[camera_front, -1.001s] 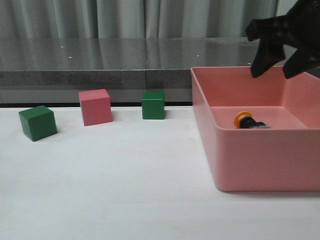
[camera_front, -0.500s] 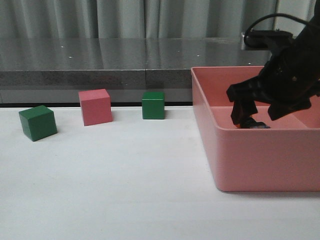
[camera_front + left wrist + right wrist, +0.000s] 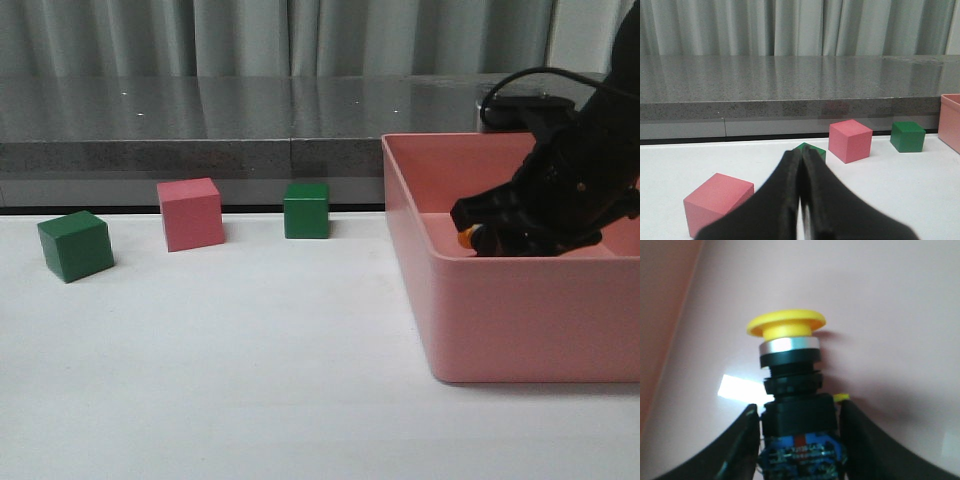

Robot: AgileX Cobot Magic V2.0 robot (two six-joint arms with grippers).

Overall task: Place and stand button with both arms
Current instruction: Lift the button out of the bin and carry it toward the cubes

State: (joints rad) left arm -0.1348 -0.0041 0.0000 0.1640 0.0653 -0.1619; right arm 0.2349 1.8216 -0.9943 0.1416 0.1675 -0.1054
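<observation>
Right gripper (image 3: 797,440) is down inside the pink bin (image 3: 520,320), jaws parted just wide enough to bracket the button (image 3: 790,390). In the right wrist view the two black fingers (image 3: 735,450) sit on either side of the button's black body and blue base block; narrow gaps show on both sides, so contact is unclear and I cannot tell if it is actually gripped. Button lies on the bin floor, yellow mushroom cap pointing away from the wrist, silver ring just behind the cap, then black collar and body, blue base nearest the gripper. A small yellow bit shows beside the body by one finger.

Front view: right gripper (image 3: 500,235) sits low in the bin near its left wall, only a sliver of the button's yellow cap (image 3: 467,237) peeking out at the gripper's left edge, rest hidden by the black gripper and the bin's front wall. Cable loops over the arm.

Left gripper (image 3: 801,200) seen only in its own wrist view: jaws pressed together, nothing between them, above the white table (image 3: 250,380).

On the table, left of the bin: green cube (image 3: 75,245) farthest left, pink cube (image 3: 190,213) in the middle, another green cube (image 3: 306,210) nearest the bin, all apart from each other. Left wrist view also shows a further pink cube (image 3: 717,202) close by the fingers. Grey ledge and curtain behind.
</observation>
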